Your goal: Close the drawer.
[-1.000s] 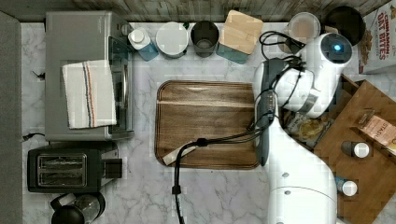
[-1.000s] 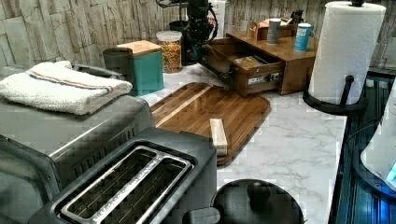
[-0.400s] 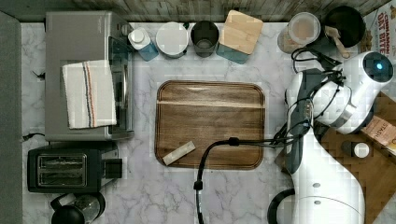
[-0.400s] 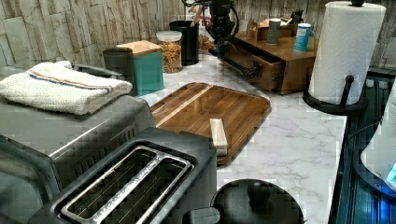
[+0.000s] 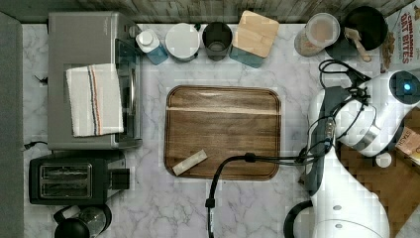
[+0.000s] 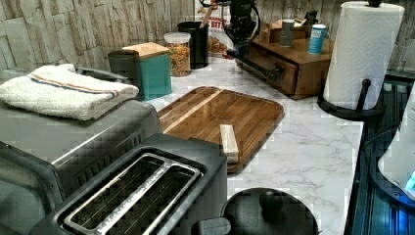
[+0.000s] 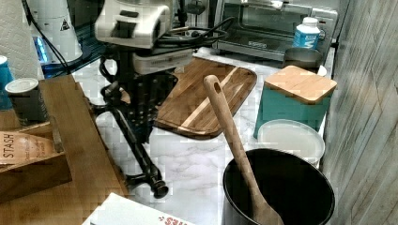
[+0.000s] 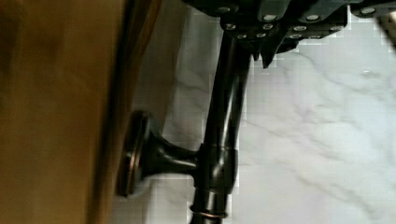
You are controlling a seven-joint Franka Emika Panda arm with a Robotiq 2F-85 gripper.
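The jaws stood at the dark handle bar of the drawer. Whether they clasped it or only pressed against it could not be told, since the gripper body covered that end of the bar.

The arm reached in over the wooden cabinet. Its white upper links bent above the cabinet, and the wrist pointed down, so the gripper hung just off the cabinet's front edge. Black cables looped around the wrist.

The drawer lay right beside the jaws, its brown front facing them. The handle's round mount was fixed to that front, and the bar ran along it towards the jaws. In the left view the drawer front looked pushed in, level or nearly level with the cabinet face.

On the side of the jaws away from the drawer there was bare marble counter. The wooden board lay beyond it, well apart from the handle. A small pale block rested on the board's corner. A black pot holding a wooden spoon stood near the far end of the handle. A paper towel roll stood past the cabinet's other end.
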